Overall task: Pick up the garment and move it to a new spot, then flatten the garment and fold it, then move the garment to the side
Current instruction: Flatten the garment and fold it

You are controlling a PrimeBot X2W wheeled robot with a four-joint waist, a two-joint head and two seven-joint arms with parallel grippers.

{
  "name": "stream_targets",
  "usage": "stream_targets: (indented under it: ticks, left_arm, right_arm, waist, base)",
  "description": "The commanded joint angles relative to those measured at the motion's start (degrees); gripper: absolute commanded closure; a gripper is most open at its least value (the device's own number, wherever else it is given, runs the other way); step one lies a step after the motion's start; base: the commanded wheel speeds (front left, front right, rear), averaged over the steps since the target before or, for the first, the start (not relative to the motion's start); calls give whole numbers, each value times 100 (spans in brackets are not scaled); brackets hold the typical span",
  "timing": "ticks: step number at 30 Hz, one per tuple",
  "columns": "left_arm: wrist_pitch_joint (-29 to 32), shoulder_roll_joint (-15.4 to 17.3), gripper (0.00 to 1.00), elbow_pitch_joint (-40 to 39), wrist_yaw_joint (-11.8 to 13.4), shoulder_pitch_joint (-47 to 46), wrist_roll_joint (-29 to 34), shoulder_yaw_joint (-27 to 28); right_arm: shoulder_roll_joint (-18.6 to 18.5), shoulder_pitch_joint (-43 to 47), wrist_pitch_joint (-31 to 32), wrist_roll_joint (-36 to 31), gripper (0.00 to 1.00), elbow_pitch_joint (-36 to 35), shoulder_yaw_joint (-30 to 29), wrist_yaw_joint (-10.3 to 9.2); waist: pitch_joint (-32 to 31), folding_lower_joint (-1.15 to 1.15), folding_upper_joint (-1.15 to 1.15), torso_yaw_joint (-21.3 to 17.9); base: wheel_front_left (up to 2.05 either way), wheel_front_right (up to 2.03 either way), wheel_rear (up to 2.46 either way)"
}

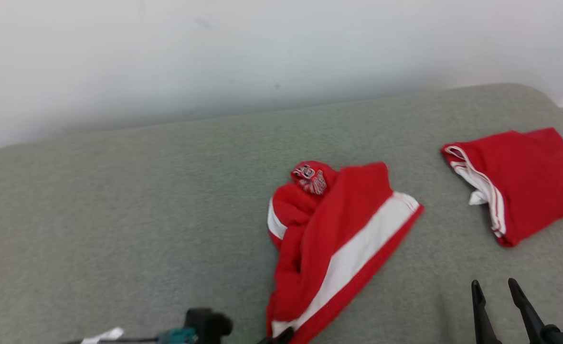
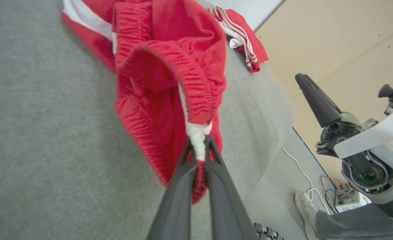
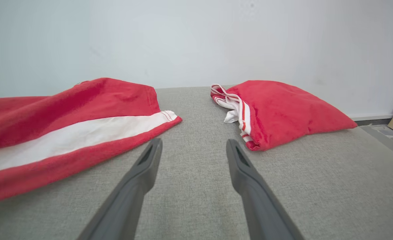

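Observation:
The garment (image 1: pixel 329 239), bright red with a broad white band and a black-and-white print at its top, lies bunched mid-surface. Its near end is lifted. My left gripper (image 2: pixel 199 142) is shut on a white-and-red hem of it (image 2: pixel 169 66), and the cloth hangs in folds from the fingers. In the head view that gripper (image 1: pixel 277 338) just peeks out at the bottom edge under the cloth. My right gripper (image 1: pixel 496 286) stands open over bare surface at the lower right, holding nothing. From the right wrist, the gripper (image 3: pixel 193 145) has the garment (image 3: pixel 66 133) just to its left.
A second red piece (image 1: pixel 525 181), folded with white striped trim, lies at the far right of the grey padded surface (image 1: pixel 143 215); it is also ahead-right of the right gripper (image 3: pixel 283 110). A pale wall runs behind. A person's shoe (image 2: pixel 306 206) stands on the floor beside the surface.

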Motion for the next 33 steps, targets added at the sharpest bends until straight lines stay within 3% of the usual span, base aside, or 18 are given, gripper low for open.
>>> stream_targets:
  ticks: [1, 8, 16, 18, 20, 22, 23, 24, 29, 33]
  left_arm:
    - [-113, 86, 100, 56, 28, 122, -49, 67]
    - [-802, 351, 100, 932, 95, 547, -178, 509]
    - [-1187, 366, 98, 1841, -187, 478, -387, 772]
    - [-1230, 347, 75, 1955, -244, 443, -425, 804]
    - [-1260, 329, 60, 2034, -305, 428, -458, 821]
    - [-1262, 340, 53, 2091, -342, 416, -472, 812]
    - [-1252, 351, 19, 2106, -367, 408, -462, 795]
    - [-1251, 375, 0, 2118, -370, 396, -424, 780]
    - [-1085, 592, 0, 2118, -169, 505, -377, 776]
    - [-842, 959, 0, 1845, 187, 694, -352, 842]
  right_arm:
    - [-18, 70, 10, -5, 0, -6, -28, -14]
    - [-17, 177, 9, -71, 0, 15, -73, -14]
    - [-18, 218, 9, -118, 0, 31, -63, -14]
    - [-18, 233, 10, -128, 0, 25, -64, -14]
    - [-18, 242, 9, -133, 0, 15, -65, -14]
    - [-18, 262, 9, -140, 0, 16, -49, -14]
    - [-18, 271, 9, -137, 0, 17, -42, -14]
    - [-19, 272, 9, -134, 0, 21, -40, -14]
    - [-18, 285, 9, -101, 0, 59, -41, -14]
    - [-18, 314, 9, -93, 0, 73, -36, -14]
  waist:
    - [-61, 0, 0, 197]
    - [-169, 0, 0, 581]
    - [-239, 0, 0, 766]
    - [-247, 0, 0, 789]
    - [-258, 0, 0, 803]
    - [-264, 0, 0, 810]
    - [-265, 0, 0, 811]
    - [-268, 0, 0, 810]
    - [-343, 0, 0, 774]
    - [-432, 0, 0, 702]
  base:
    - [0, 0, 0]
    - [0, 0, 0]
    - [0, 0, 0]
    - [0, 0, 0]
    - [0, 0, 0]
    - [0, 0, 0]
    - [0, 0, 0]
    - [0, 0, 0]
    - [0, 0, 0]
    - [0, 0, 0]
